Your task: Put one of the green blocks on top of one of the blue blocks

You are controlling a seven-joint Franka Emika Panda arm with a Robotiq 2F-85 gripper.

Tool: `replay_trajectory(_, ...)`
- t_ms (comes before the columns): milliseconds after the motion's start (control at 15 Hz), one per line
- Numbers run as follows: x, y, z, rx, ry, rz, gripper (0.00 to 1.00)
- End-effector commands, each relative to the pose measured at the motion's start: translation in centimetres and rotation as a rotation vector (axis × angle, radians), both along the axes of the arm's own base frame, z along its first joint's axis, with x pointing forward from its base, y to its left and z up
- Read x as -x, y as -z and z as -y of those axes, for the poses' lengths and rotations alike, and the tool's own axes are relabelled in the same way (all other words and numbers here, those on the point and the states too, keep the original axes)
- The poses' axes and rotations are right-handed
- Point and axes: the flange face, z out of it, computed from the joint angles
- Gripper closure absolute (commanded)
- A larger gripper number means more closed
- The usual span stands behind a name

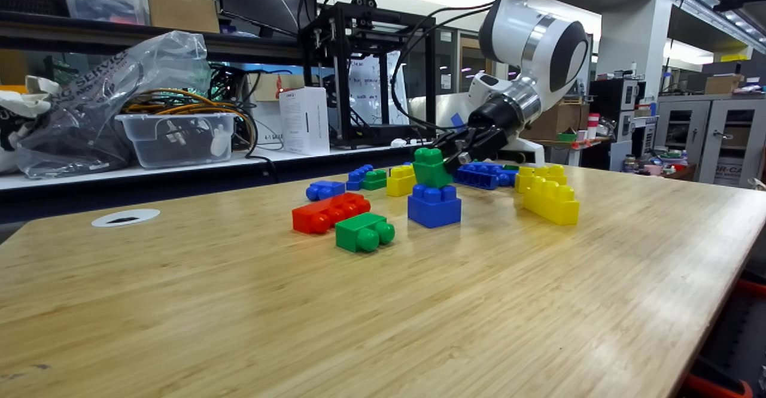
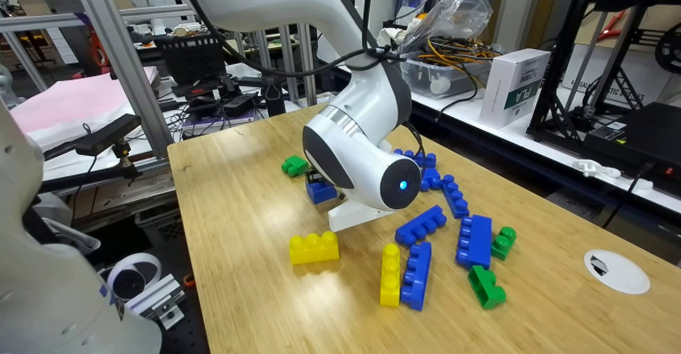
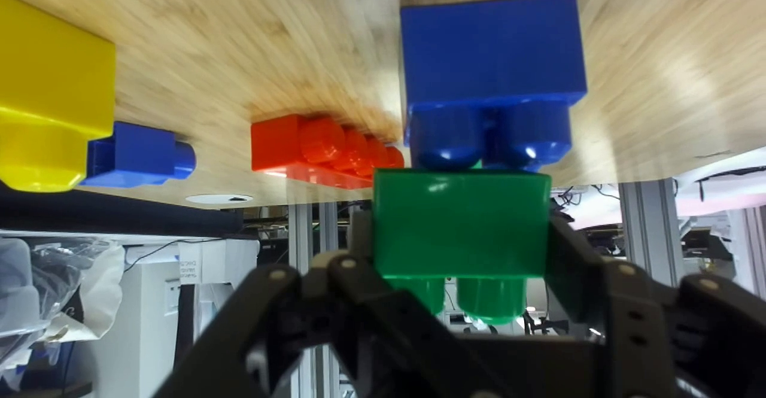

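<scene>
1. Grasping the green block, the fingers of your gripper pressed against opposite sides of it in the wrist view and held it studs up, slightly tilted, directly over the blue block.
2. That blue block stood upright on the wooden table, well in from its edges, its studs close under the green block; from these views you could not tell whether the two touched.
3. Near the pair, toward the table's left corner in an exterior view, you had another green block lying with its studs sideways.
4. Just past it, closer to the far edge, a red block lay on its side, and a small blue brick lay beyond that.
5. Toward the right edge stood a long yellow block, studs up, with a second yellow block just behind it.
6. Farther across, nearer the far edge, you had a third yellow block beside a low green brick; a long blue brick lay partly hidden behind your gripper.
7. Close to the left corner was a white disc with a dark mark, set well apart from the yellow blocks.
8. Beyond the far edge ran a white shelf, carrying a clear plastic bin heaped with orange cables, a white box and a black frame.
</scene>
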Motion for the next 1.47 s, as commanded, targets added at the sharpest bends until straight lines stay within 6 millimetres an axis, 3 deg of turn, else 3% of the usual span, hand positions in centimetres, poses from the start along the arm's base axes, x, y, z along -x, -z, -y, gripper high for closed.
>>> replay_trajectory(0,0.2,0.2,0.5,-0.009,-0.020,0.004,0.56)
replay_trajectory(267,0.5,0.0,0.5,-0.009,-0.033,0.003,0.56)
replay_trajectory(733,3.1,0.3,0.4,0.019,-0.089,-0.034,0.56)
replay_trajectory(1400,1.5,-1.2,0.8,-0.044,-0.114,0.000,0.56)
